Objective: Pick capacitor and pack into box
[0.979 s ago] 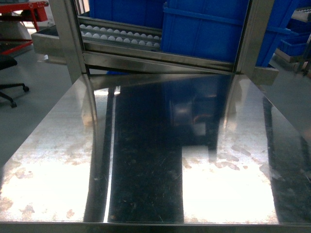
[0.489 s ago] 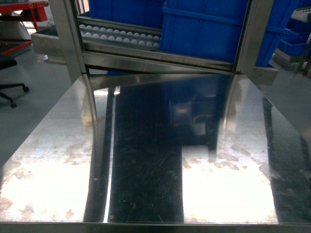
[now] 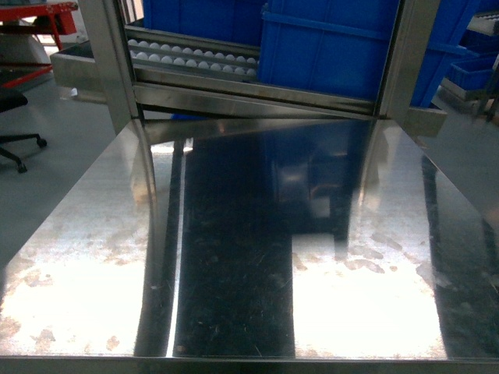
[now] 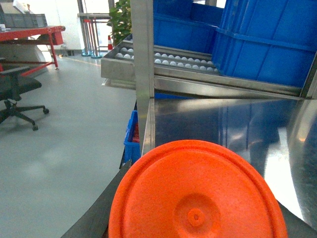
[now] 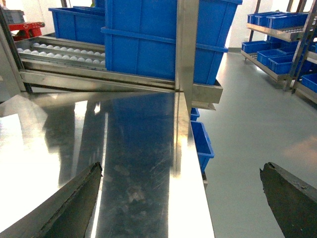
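Your head view shows only the steel desk, with blue bins on the roller rack behind it; no capacitor or box shows in that view. In your left wrist view an orange disc fills the foreground between the dark fingers, which hold it. Your right gripper has its fingers spread wide, one over the desk, the other past its right edge above the floor.
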